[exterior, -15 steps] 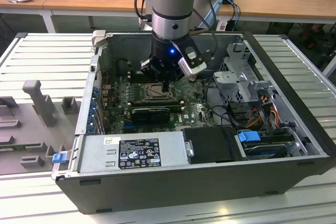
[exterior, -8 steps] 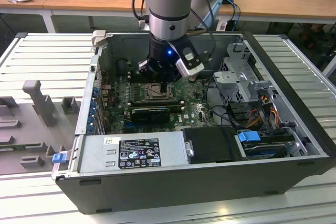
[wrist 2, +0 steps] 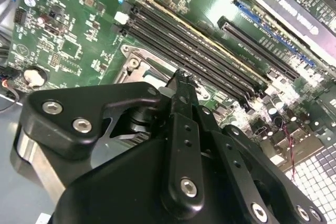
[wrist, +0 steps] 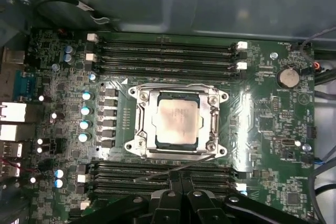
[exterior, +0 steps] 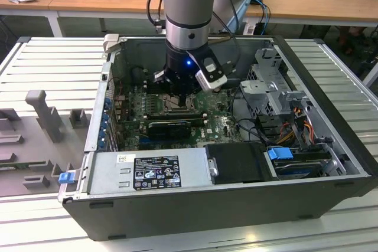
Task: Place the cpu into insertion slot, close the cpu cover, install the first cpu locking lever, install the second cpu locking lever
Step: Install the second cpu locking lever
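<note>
One cpu sits flat in the insertion slot near the middle of the green motherboard, its dull metal top showing through the cut-out of the cpu cover. The cover lies down over the chip, its silver frame running round all four sides. A thin wire lever slants away from the socket's edge across the nearer bank of black memory slots, towards the gripper. A second bank of memory slots lies on the far side of the socket, toward the board's edge by the case wall.

The gripper hangs just over that nearer bank, beside the socket. In the second wrist view its black fingers stand pressed together to a narrow tip with no gap visible, closed; the tip is at the lever, but whether it grips the wire I cannot tell.

In the exterior view the arm comes straight down into the open computer case, with the gripper low over the board's middle. A grey power supply fills the case's near edge, and a drive cage stands at the far corner on the exterior view's right. The case rests on a ribbed metal table, with grey fixtures near the edge on the exterior view's left.
</note>
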Tool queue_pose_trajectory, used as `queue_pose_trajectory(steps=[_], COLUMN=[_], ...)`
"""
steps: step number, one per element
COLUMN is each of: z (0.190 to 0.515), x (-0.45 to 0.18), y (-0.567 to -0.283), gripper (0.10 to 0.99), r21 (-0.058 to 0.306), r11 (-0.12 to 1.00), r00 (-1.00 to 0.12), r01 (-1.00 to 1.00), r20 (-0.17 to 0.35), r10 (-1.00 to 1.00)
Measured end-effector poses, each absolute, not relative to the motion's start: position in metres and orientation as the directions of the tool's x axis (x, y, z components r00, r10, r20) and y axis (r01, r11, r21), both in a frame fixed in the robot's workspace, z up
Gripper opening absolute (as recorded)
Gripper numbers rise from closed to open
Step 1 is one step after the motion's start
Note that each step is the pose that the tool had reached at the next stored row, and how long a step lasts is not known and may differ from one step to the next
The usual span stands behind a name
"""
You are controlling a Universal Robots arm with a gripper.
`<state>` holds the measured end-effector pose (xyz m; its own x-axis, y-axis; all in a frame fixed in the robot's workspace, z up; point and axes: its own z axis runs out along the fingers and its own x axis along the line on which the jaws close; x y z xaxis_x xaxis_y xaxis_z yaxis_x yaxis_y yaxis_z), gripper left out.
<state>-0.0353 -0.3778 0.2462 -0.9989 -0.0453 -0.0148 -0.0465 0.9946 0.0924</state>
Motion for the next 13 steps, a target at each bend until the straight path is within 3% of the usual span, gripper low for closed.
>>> queue_pose_trajectory(steps=[13], z=[0.224], x=[-0.059], y=[-0.378], gripper=[0.106], r21=[0.116], r11=[0.991], r00=[-0.997], r01=[-0.072], r20=[-0.016], r10=[-0.071])
